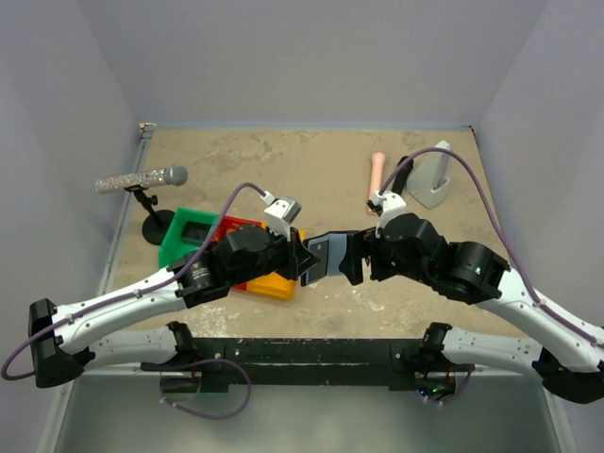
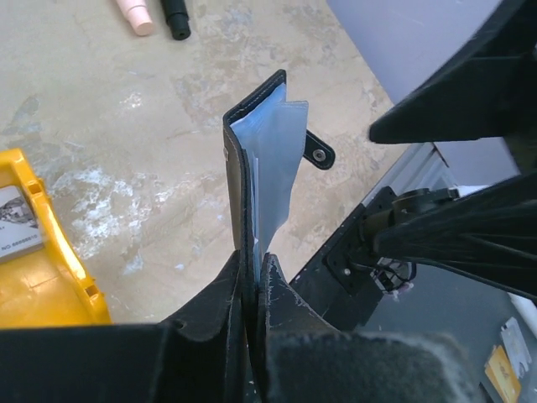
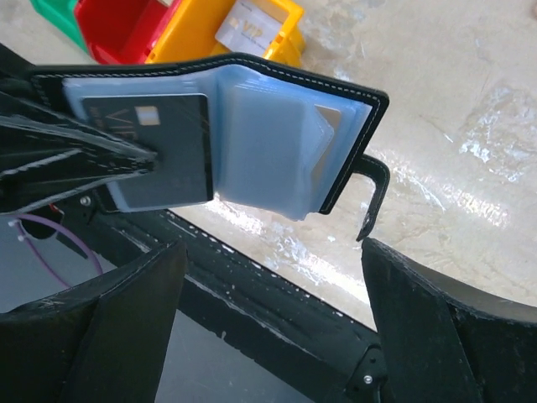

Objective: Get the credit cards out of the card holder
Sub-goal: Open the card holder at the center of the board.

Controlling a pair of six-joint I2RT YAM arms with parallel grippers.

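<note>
The worktop [image 1: 283, 160] carries a yellow bin [image 1: 274, 285], which serves as the marker here. Just right of that bin the two arms meet. The left claw [image 2: 252, 273] is closed tight on one cover of the card holder [image 3: 277, 92]. The holder hangs open like a book, seemingly lifted off the worktop, right beside the yellow bin. The right claw [image 3: 268, 252] sits on the far side of the holder from the bin, facing the pale blue sleeves. Its jaws are spread wide and grip nothing.

The step in hand looks like a change of grip: the left arm steadies the holder and the right has let go to grip it anew. A dark card [image 3: 168, 159] sits in the sleeve on the bin side, its face plain to see. A pale card [image 3: 247, 25] lies inside the yellow bin, so I judge at least one is out already. Next, the right claw needs to narrow a good deal and close on the holder itself. It must keep hold of the holder while the left claw lets go.

The sleeves farther from the bin are cloudy, and only a tan corner [image 3: 331, 117] hints at another card there. How many cards remain I cannot tell. From overhead the arms cover most of the holder. The small side tab [image 3: 373, 193] dangles free.
</note>
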